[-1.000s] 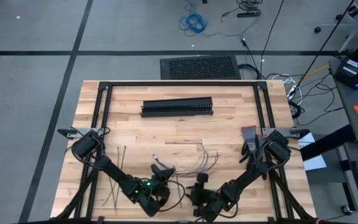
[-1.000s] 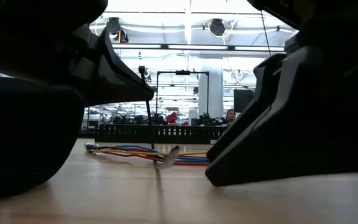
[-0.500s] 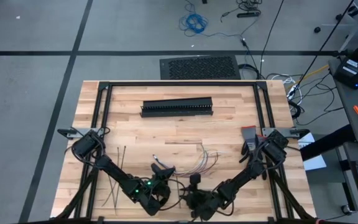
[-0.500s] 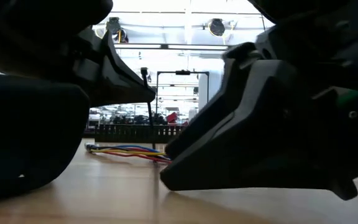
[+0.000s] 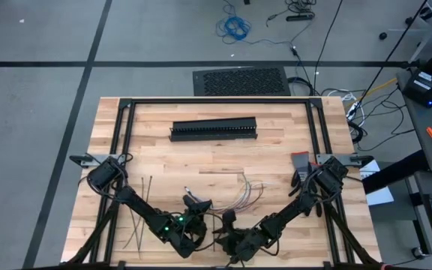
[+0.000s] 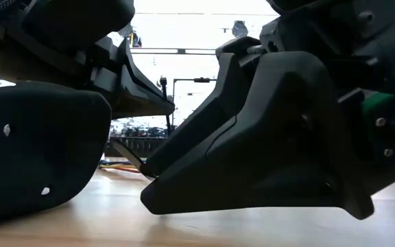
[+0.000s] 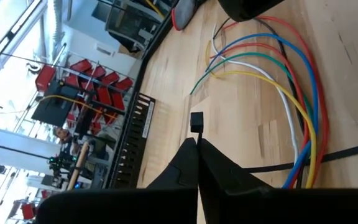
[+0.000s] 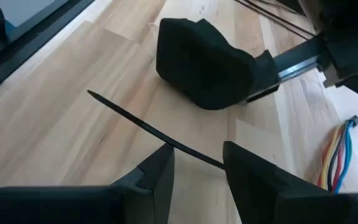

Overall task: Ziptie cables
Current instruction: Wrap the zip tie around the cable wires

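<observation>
The left gripper (image 7: 197,163) was pinched shut on a thin black ziptie (image 7: 196,122) standing up from its tips. The right gripper (image 8: 197,163) was partly open around the tail of the same ziptie. The bendy coloured cables (image 7: 291,93) lay curved on the smooth wooden table (image 5: 201,161).

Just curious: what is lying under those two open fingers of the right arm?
A ziptie crosses the bare table and runs between the right fingers. Its far end is hidden behind them.
</observation>
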`<state>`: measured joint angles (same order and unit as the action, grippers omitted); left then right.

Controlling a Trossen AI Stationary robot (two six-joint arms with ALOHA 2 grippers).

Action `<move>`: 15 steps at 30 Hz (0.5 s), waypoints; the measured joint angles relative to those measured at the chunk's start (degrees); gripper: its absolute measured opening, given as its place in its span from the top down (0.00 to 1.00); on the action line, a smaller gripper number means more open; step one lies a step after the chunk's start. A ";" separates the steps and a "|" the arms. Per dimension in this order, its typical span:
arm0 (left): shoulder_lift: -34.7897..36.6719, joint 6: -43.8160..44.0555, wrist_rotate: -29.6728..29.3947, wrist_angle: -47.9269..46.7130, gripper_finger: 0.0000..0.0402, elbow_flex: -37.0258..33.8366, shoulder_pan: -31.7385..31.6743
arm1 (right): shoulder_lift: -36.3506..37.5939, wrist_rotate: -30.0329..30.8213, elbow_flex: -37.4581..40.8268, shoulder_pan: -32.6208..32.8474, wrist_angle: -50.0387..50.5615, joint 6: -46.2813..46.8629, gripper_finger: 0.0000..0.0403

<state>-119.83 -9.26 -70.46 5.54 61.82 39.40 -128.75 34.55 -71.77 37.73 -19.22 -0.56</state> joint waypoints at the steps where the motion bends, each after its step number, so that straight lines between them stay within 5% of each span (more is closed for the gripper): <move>1: 0.00 0.00 0.01 0.00 1.00 0.00 0.00 | 0.00 -0.01 0.00 -0.08 -0.07 -0.04 0.67; 8: -0.02 0.02 0.03 0.00 1.00 0.00 -0.02 | -0.04 0.47 0.04 -0.86 -0.20 0.94 0.70; 15: -0.02 -0.04 0.02 0.00 1.00 0.00 -0.02 | -0.07 -0.07 0.09 -1.07 -0.35 2.32 0.97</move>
<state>-119.85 -9.30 -70.44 5.54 61.82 39.38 -128.82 34.48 -71.68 36.67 -19.57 1.75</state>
